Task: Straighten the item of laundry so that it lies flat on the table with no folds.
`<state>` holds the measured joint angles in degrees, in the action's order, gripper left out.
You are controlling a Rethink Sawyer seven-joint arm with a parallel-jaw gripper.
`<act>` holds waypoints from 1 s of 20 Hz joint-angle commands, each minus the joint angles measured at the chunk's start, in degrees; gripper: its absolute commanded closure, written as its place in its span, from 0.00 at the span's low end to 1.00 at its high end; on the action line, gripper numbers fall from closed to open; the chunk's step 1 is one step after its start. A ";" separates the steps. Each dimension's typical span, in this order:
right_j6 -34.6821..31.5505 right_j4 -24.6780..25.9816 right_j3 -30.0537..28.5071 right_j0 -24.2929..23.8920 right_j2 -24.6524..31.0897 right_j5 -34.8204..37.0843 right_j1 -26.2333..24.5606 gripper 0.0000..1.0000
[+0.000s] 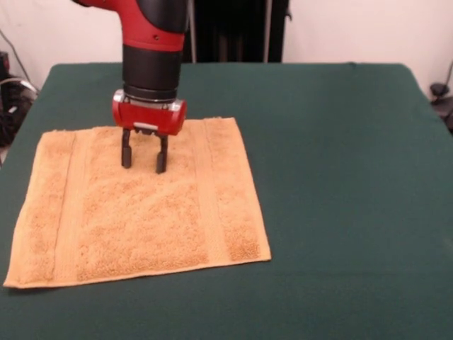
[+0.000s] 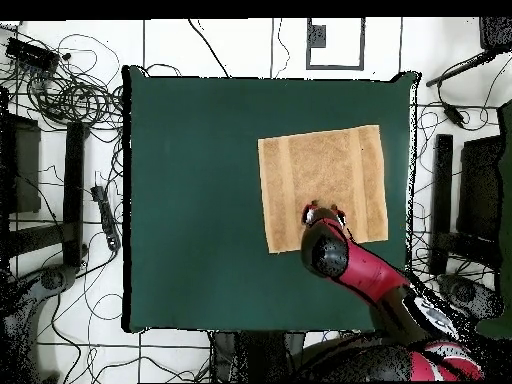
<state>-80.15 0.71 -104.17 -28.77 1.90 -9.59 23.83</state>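
bright, even light — soft shadows, no glare, slightly soft focus.

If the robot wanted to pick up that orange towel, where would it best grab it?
Probably a corner or hemmed edge. The towel lies spread flat on the green table, so its middle gives no fold to pinch. The open gripper would likely do best coming straight down at the front right corner, which lies clear of the arm.

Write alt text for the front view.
An orange-tan towel lies spread flat on a dark green table, no folds showing. A red and black arm reaches down over the towel's far part, its open pincer empty, tips at or just above the cloth.
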 commanded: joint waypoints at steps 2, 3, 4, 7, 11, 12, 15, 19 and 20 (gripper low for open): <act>-15.75 -2.63 -14.65 4.63 6.60 9.14 -4.42 0.00; -15.45 -2.95 -14.46 4.87 6.37 9.75 -4.20 0.00; -15.24 -3.02 -14.38 4.63 6.58 9.88 -4.20 0.00; -14.57 -3.46 -14.29 4.86 6.53 10.39 -4.02 0.00; -13.46 -3.47 -13.25 6.00 5.73 9.63 -6.21 0.00; -12.55 -2.66 -12.68 6.08 5.17 8.93 -7.08 0.00; -8.26 3.46 -11.33 1.62 5.85 5.73 -8.82 0.00; -3.77 9.48 -13.01 -4.62 7.47 8.89 -3.75 0.00; -3.69 9.47 -14.45 -5.43 8.02 11.58 -0.15 0.00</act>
